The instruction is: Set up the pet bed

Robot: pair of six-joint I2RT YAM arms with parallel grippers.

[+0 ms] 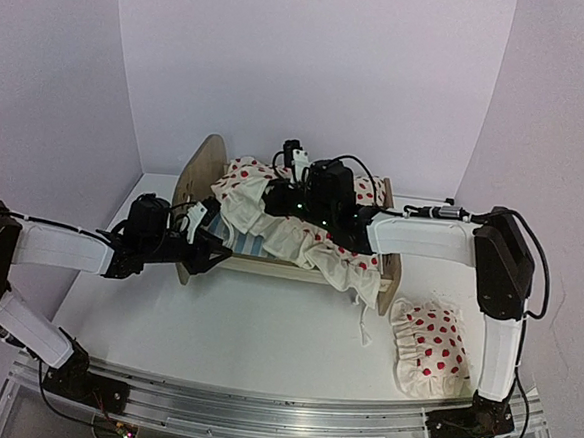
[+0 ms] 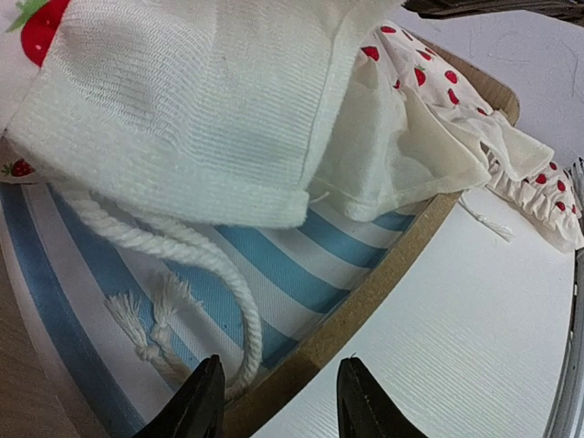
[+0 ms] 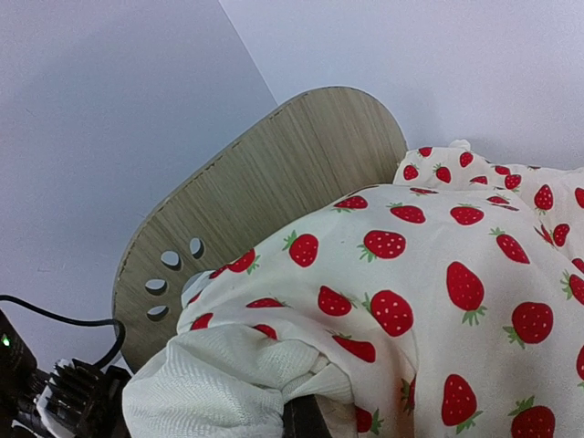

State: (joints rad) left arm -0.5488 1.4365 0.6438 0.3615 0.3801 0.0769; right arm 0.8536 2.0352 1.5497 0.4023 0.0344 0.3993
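White table, pale walls: left gripper parted astride pet bed rail, right gripper seemingly clenched on blanket.

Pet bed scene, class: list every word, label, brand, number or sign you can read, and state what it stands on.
None can be read.
The headboard bears only a paw-print cutout, no letters.
The blanket shows strawberries, the mattress plain stripes.
Any marking on the arms is too small to read.

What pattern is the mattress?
Mattress: blue and white stripes, clearest in the left wrist view.
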